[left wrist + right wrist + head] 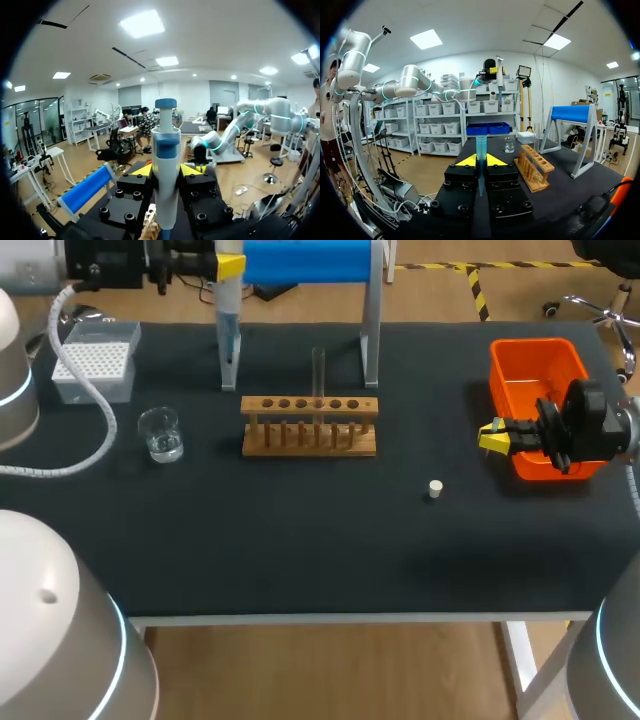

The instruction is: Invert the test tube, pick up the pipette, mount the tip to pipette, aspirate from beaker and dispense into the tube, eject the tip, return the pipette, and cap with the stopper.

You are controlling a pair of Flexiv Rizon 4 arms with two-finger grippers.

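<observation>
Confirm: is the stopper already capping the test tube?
No, the stopper lies on the table, well apart from the test tube standing in the rack.

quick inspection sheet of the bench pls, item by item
surface: black table, no spills seen
job's things: test tube upright in wooden rack; beaker; tip box; stopper loose on table; orange bin
clutter: nothing seen
grippers: left gripper shut on pipette; right gripper shut on blue tip, beside bin
cables: white coiled hose draped beside tip box
surroundings: chairs, people, shelves with bins, other robot arms, striped floor tape
</observation>
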